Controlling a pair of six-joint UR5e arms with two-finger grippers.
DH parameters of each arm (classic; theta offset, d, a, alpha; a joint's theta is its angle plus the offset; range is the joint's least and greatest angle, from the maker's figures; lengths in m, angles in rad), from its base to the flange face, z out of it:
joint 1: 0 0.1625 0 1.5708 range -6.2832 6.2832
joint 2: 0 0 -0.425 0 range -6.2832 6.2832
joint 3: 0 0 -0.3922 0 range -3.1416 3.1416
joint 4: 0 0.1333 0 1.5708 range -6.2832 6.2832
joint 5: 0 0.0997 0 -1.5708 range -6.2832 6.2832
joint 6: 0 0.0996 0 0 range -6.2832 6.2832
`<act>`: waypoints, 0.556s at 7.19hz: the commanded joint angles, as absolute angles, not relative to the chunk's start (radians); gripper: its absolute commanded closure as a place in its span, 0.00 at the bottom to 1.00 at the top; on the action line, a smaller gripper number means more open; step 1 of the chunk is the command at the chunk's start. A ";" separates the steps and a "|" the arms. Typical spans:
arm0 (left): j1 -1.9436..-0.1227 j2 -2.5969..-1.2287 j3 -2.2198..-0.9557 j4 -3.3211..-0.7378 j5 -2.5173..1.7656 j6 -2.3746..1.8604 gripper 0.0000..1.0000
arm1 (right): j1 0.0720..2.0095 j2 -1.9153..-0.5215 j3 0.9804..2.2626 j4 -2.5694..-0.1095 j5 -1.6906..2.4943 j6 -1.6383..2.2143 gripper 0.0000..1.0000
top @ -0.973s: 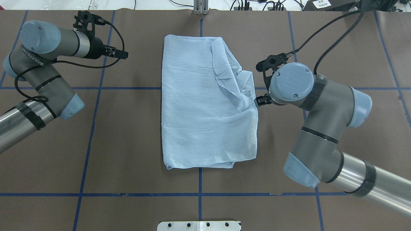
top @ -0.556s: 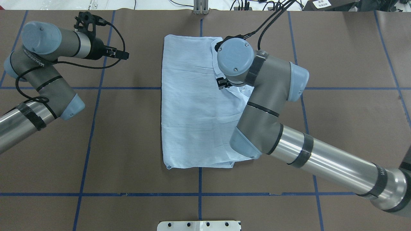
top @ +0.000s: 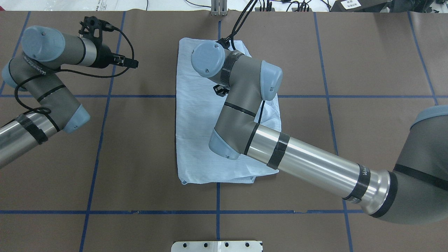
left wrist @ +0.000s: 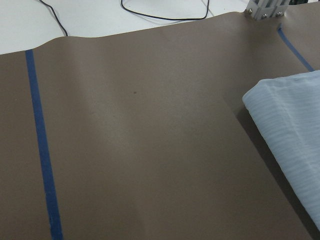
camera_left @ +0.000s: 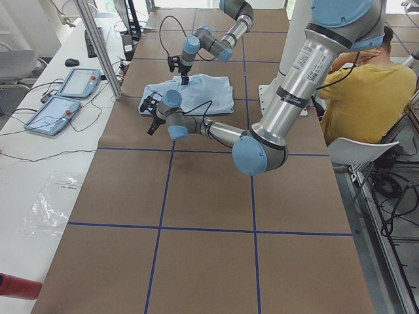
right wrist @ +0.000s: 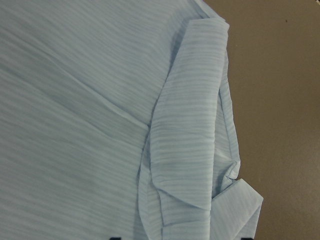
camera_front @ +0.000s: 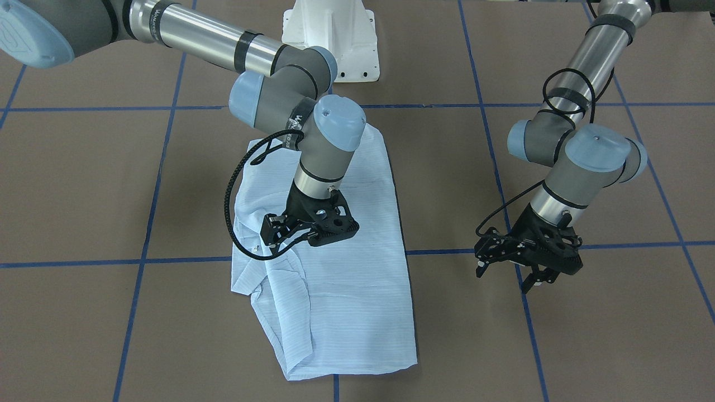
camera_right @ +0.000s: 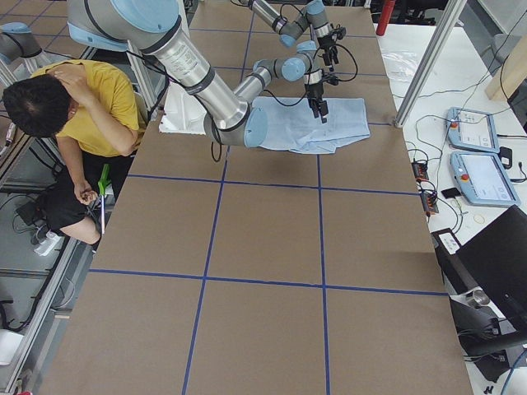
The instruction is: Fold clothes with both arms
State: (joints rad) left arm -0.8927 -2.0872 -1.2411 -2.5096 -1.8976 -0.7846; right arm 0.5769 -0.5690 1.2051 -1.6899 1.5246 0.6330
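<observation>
At right end effector [camera_front: 269, 231]: fingers apart, empty, poised above folded pale blue shirt [camera_front: 346, 301] near its rumpled sleeve. At left end effector [camera_front: 505, 276]: fingers spread too, over bare bench [camera_front: 84, 184], apart from shirt lying mid-bench.

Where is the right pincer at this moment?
In the overhead view, the right pincer is over the far middle of the pale blue shirt, partly hidden under its own wrist, well right of the left pincer.
</observation>
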 commanded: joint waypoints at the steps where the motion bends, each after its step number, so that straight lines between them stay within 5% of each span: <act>1: -0.893 -2.082 -1.241 -2.510 -1.902 -0.825 0.00 | 0.536 -0.584 1.195 -1.689 1.502 0.525 0.37; 4: -0.893 -2.045 -1.243 -2.537 -1.902 -0.828 0.00 | 0.526 -0.586 1.184 -1.689 1.490 0.454 0.61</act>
